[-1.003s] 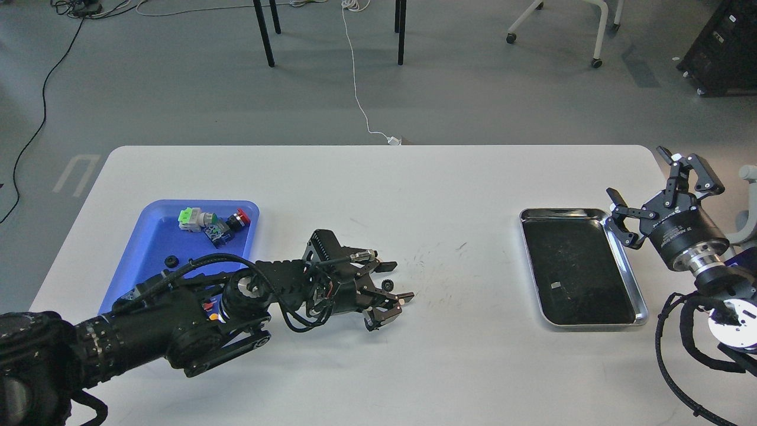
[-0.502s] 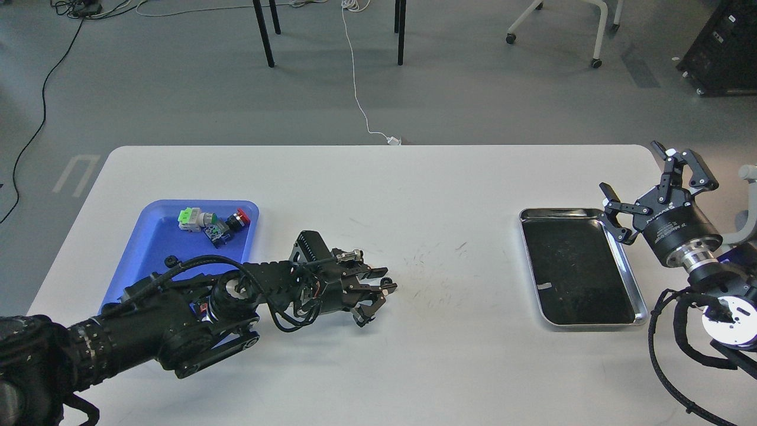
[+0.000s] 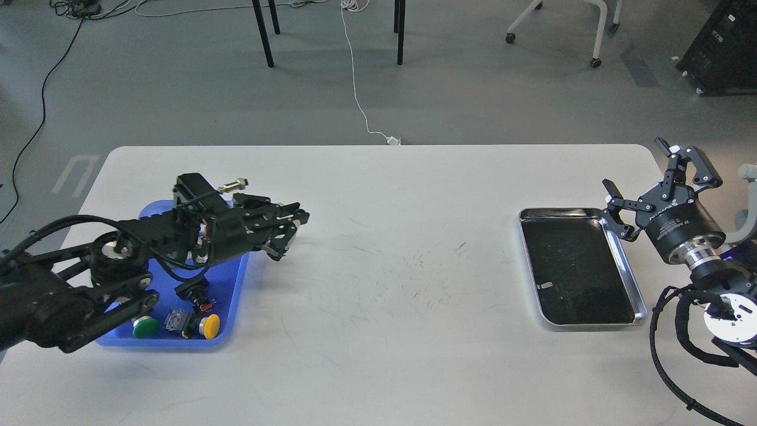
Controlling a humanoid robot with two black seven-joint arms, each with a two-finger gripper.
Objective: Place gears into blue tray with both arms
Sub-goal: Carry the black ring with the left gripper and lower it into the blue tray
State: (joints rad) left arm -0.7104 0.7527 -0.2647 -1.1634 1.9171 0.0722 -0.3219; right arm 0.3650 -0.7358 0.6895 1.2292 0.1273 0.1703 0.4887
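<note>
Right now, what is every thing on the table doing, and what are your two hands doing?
blue tray: flat on the table, partly hidden by my left arm.
push-buttons: lying in the blue tray, near corner.
steel tray: flat, nothing in it except a small light speck.
left gripper: above the blue tray's far corner; grip unclear.
right gripper: open, holding nothing, beside the steel tray.
gears: not visible.

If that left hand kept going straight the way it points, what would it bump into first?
Probably the table top. The left hand points right across the bare table, slanting down, and the steel tray lies far off that way and a bit nearer the camera. Its height is hard to judge.
</note>
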